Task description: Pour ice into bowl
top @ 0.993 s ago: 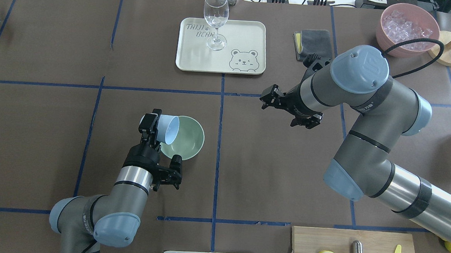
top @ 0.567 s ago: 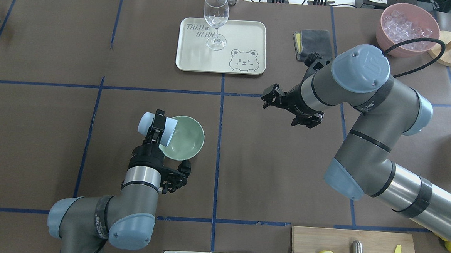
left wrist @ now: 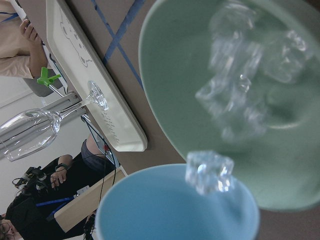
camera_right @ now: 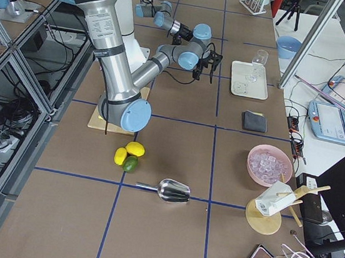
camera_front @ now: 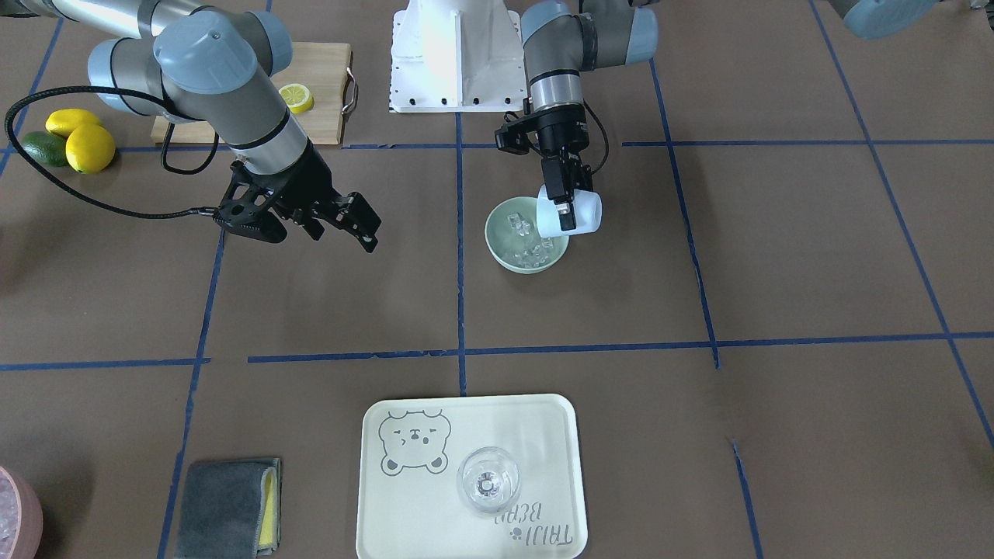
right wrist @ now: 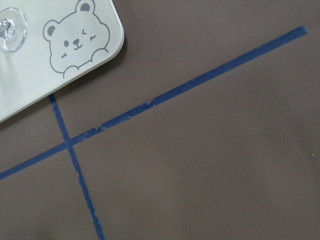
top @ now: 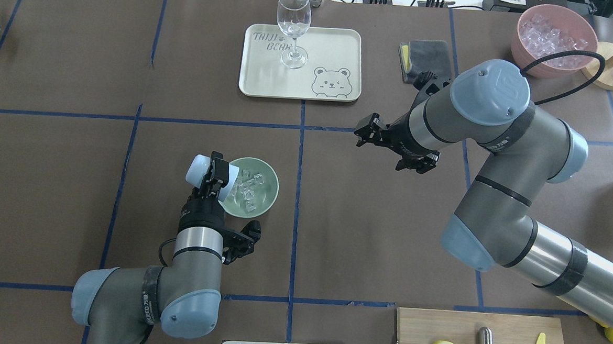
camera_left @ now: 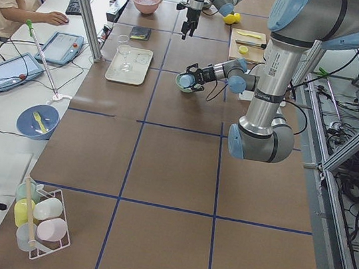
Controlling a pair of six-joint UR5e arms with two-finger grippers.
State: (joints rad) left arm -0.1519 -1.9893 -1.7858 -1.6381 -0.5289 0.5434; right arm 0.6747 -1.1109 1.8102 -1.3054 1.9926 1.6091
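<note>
While the left gripper [top: 214,170] clamps the tipped light blue cup [top: 197,170], clear glossy ice cubes [top: 248,187] lie in the round mint-green bowl [top: 266,201]. The right gripper [top: 384,149] gapes.

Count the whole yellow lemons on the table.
2. One whole yellow lemon and a second lie together beside a dark green fruit, near the wooden cutting board. Others could be hidden.
</note>
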